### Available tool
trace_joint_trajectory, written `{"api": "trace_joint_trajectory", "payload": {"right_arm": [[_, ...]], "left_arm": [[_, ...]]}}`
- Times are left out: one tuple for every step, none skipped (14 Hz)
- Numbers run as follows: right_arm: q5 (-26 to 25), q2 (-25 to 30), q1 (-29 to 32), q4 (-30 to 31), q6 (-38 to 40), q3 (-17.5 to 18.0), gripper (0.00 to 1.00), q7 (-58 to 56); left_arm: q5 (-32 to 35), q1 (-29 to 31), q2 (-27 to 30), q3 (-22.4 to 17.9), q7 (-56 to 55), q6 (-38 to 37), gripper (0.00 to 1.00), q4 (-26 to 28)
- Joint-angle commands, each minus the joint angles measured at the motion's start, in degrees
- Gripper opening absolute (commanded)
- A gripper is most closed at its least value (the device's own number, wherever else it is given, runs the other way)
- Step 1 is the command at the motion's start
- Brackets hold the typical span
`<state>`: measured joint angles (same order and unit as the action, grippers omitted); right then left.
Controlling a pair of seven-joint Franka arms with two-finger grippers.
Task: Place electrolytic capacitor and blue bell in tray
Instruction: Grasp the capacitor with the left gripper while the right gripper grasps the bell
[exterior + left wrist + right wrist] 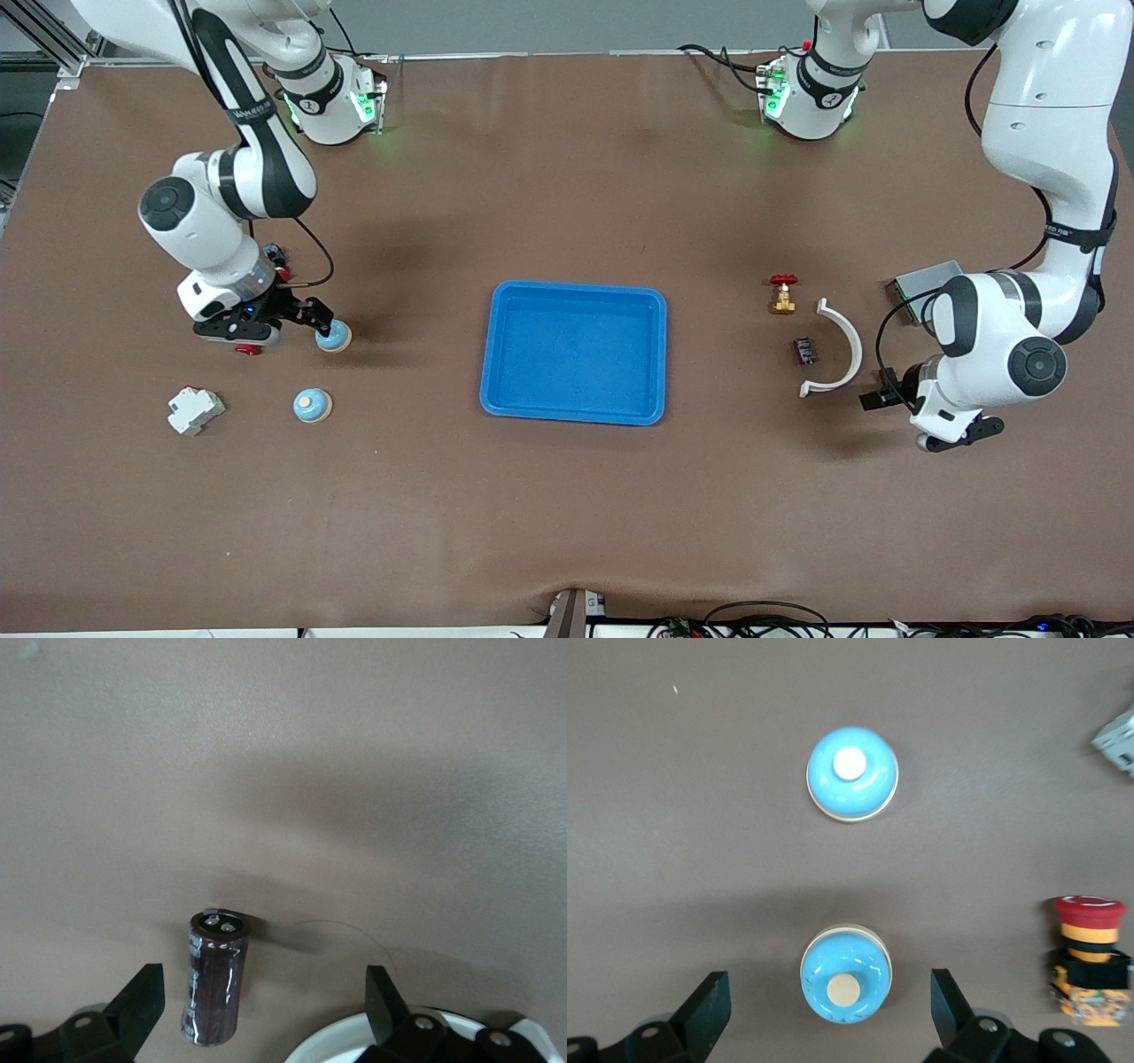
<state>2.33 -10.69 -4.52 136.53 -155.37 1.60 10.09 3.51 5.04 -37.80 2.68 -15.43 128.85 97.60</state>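
A brown surface (pixel 567 496) carries a blue tray (pixel 573 352) at its middle. Toward the right arm's end lie two blue bells, one (pixel 334 336) farther from the front camera than the other (pixel 312 405), with a white block-shaped part (pixel 195 411) beside the nearer bell and a red-capped button (pixel 1090 958) by the farther one. Toward the left arm's end lie a brass valve with a red handle (pixel 782 293), a dark capacitor (pixel 804 351) on its side, a white curved piece (pixel 807 386) and a grey box (pixel 921 282).
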Motion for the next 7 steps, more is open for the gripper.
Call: {"api": "trace_joint_trajectory", "payload": {"right_arm": [[0.92, -2.74, -1.02, 1.46, -4.49, -0.19, 1.00, 0.64], [0.83, -3.97, -1.02, 1.55, -6.25, -0.19, 1.00, 0.55], [0.83, -4.77, -1.02, 1.81, -7.57, -0.19, 1.00, 0.55], [0.83, -5.39, -1.02, 1.90, -8.45, -0.19, 1.00, 0.46], [0.83, -5.83, -1.11, 1.90, -8.72, -0.19, 1.00, 0.55], [0.83, -6.35, -1.11, 1.90, -8.90, -0.19, 1.00, 0.46], [0.83, -6.62, -1.02, 1.90, -9.51, -0.19, 1.00, 0.46]], "left_arm": [[1.41, 0.32, -0.70, -0.13, -0.22, 0.44, 1.00, -0.22], [1.41, 0.49, -0.70, -0.13, -0.22, 0.44, 1.00, -0.13], [1.41, 0.50, -0.87, -0.22, -0.22, 0.44, 1.00, -0.13], [1.41, 0.50, -1.31, -0.22, -0.22, 0.44, 1.00, -0.13], [1.41, 0.50, -1.40, -0.30, -0.22, 0.44, 1.00, -0.13], [1.41, 0.50, -1.40, -0.30, -0.22, 0.44, 1.00, -0.13], [1.41, 0.50, -1.40, -0.30, -0.22, 0.44, 1.00, -0.13]]}}
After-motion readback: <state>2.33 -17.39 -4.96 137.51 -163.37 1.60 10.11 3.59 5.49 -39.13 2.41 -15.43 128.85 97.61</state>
